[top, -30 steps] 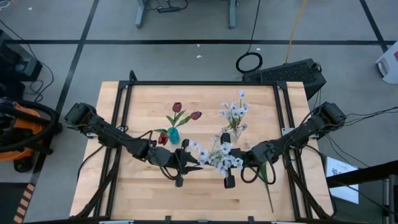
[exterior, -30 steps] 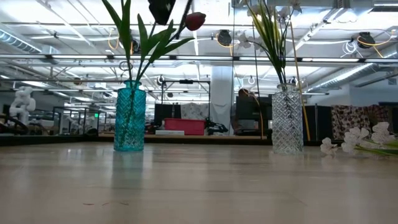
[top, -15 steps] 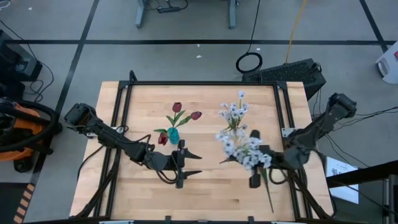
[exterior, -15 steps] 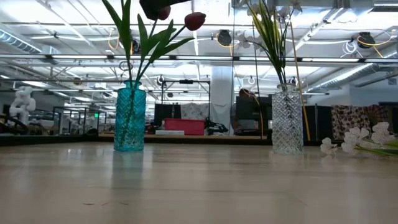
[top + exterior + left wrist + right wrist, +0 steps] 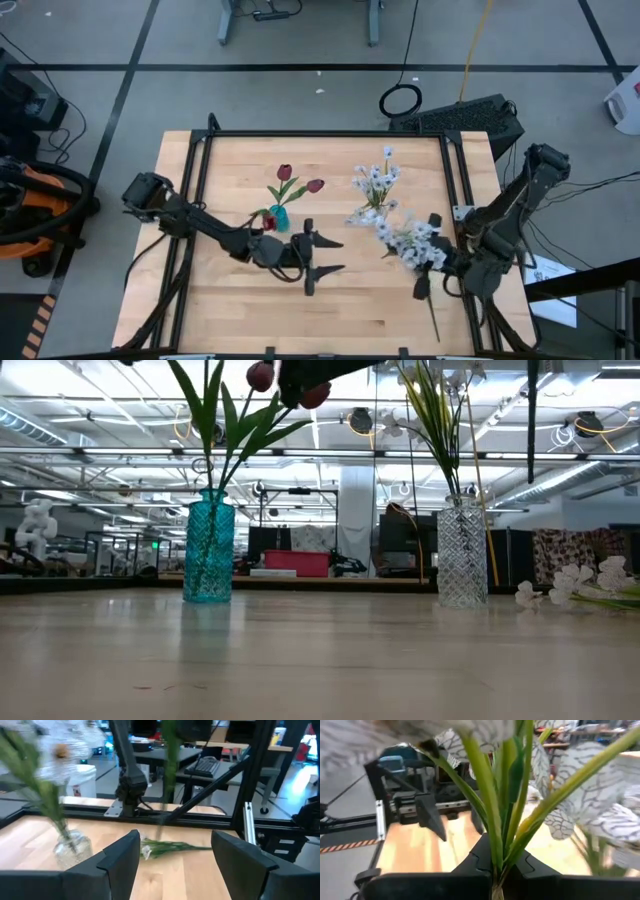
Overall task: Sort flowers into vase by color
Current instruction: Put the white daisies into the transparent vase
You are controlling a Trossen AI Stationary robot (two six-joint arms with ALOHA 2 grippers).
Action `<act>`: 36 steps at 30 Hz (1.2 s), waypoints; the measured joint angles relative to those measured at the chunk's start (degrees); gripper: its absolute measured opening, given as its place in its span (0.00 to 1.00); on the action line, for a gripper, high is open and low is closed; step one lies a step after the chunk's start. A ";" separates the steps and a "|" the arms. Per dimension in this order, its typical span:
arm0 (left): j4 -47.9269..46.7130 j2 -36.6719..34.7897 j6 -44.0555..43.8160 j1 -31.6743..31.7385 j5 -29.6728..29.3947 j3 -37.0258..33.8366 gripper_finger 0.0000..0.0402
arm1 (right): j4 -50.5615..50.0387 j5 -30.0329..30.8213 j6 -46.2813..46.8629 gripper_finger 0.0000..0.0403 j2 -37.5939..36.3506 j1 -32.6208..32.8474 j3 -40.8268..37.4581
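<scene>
My right gripper (image 5: 495,881) is raised over the table's right half, shut on a spray of white flowers (image 5: 410,240). Its blossoms hide the fingers from above. My left gripper (image 5: 338,256) stands open near the table's middle, pointing right, with nothing between its fingers (image 5: 120,862). A teal vase (image 5: 278,216) holds red flowers (image 5: 285,172). A clear vase (image 5: 378,212) holds white flowers (image 5: 378,178). Another white flower (image 5: 170,847) lies flat on the table at the right. My right gripper pinches the spray's bundled green stems (image 5: 496,870) between its two fingers. The fingers come level from the table's right side and lie across the stems. The spray stands about upright and clear of the table, blossoms above the fingers and the stem end (image 5: 166,775) hanging below.
Both vases stand upright on the far half of the wooden table, the teal one (image 5: 209,545) left of the clear one (image 5: 462,550). The lying flower's stem (image 5: 432,312) reaches toward the near right edge. A black frame (image 5: 320,134) rims the table.
My left gripper has opened and let go of the white spray, then moved a little toward the table's right. My right gripper has carried the spray away from it toward the right edge, clear of the table.
</scene>
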 joint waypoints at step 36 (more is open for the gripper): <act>-0.13 8.38 -0.67 3.54 0.53 6.55 0.62 | 4.60 6.22 -26.75 0.00 -32.43 -2.22 -1.15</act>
